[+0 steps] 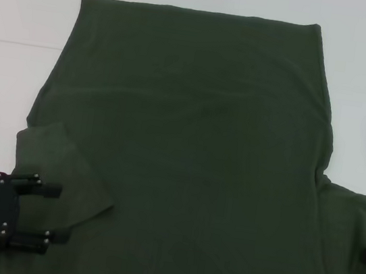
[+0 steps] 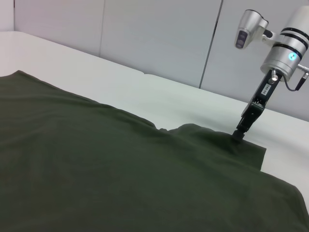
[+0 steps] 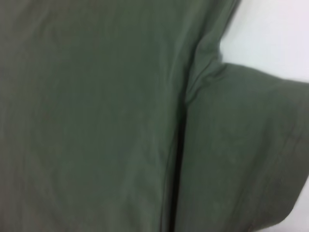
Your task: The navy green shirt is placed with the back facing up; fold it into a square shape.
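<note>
The navy green shirt [image 1: 189, 138] lies spread flat over the white counter [image 1: 23, 12] and fills most of the head view, plain back up, one straight edge running across the top of the frame. At the lower left its sleeve has been turned in over the body as a loose triangular flap; at the right edge of the frame the other sleeve sticks out flat.

It looks soft, thin and light, so it should drape and sag from whatever point lifts it and will not hold a crease by itself; a fold dragged too fast would probably ripple or pull the layers askew. The sensible holds are at edges and corners: the outer hem of the flat sleeve, then the shoulder and bottom corners, pinching both layers together.

The left claw [image 1: 55, 215] sits at the lower left of the head view over the turned-in sleeve, fingers parted and nothing between them.

The right claw [image 2: 239, 135] is cut off in the head view (only a dark sliver shows at the right border). The left wrist view shows it pointing down with its tip on the far sleeve, and it seems to be pressing or pinching the cloth there, but I cannot tell how its fingers stand. The shirt's neckline lies below the frame, unseen.
</note>
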